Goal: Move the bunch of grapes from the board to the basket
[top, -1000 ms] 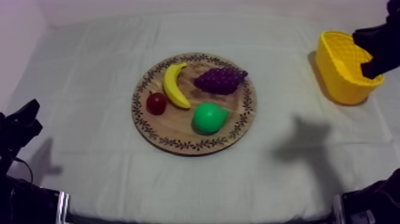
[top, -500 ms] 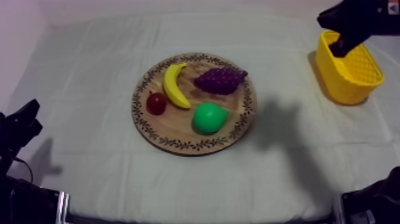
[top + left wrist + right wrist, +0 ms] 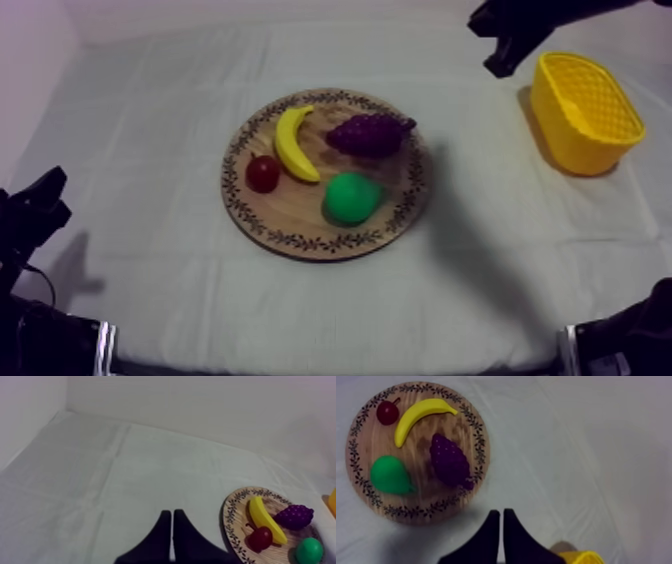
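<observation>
The purple bunch of grapes (image 3: 368, 133) lies on the far right part of the round wooden board (image 3: 290, 215), apart from a banana (image 3: 293, 143), a small red fruit (image 3: 263, 173) and a green pear (image 3: 351, 197). The yellow basket (image 3: 570, 135) stands at the table's right side. My right gripper (image 3: 496, 67) hangs high between basket and board; in its wrist view the fingers (image 3: 500, 512) lie together, shut on nothing, short of the grapes (image 3: 449, 460) on the board (image 3: 416, 446). My left gripper (image 3: 40, 205) rests low at the left, shut as a narrow wedge (image 3: 172, 513).
The right arm's shadow falls on the cloth just right of the board. From the left wrist, the board (image 3: 231, 521) with grapes (image 3: 294, 516) and banana (image 3: 265, 518) lies ahead to the right. The basket's rim (image 3: 581, 557) sits beside my right fingers.
My right arm has swung from over the basket leftward and toward the table's back, now clear of the basket. Its shadow moved toward the board. The left arm and the fruit have not moved.
</observation>
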Tool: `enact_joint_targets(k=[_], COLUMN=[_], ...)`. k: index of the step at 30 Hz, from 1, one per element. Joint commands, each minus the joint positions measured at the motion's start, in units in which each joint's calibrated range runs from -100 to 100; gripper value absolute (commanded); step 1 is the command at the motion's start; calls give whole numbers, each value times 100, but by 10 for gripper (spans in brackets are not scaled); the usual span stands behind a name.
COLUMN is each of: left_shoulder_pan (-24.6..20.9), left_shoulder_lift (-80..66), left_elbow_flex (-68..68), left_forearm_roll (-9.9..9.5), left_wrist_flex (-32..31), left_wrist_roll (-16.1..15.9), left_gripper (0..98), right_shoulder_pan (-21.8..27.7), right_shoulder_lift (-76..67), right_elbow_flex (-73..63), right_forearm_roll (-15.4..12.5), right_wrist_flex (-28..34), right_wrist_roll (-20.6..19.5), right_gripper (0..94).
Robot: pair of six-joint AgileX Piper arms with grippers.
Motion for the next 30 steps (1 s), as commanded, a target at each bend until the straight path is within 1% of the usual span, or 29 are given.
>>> enact_joint_targets(k=[1,12,21,30], left_shoulder_pan=[0,0,0,0], left_shoulder_lift=[0,0,0,0], left_elbow_flex=[-2,-2,-2,-2], left_forearm_roll=[-2,-2,-2,-2], left_wrist_flex=[2,2,2,2], left_wrist_roll=[-2,-5,-3,-1], left_gripper=[1,1,1,1], right_shoulder_pan=[-42,-220,-335,-424], right_shoulder_lift=[358,1674,2541,3296], right_elbow_flex=[-310,-1482,-2206,-2768], right_forearm_roll=[-8,4,-68,-12], right_wrist_flex=[127,730,1274,1773], right_wrist_roll=[41,252,453,443], right_gripper=[7,7,7,7])
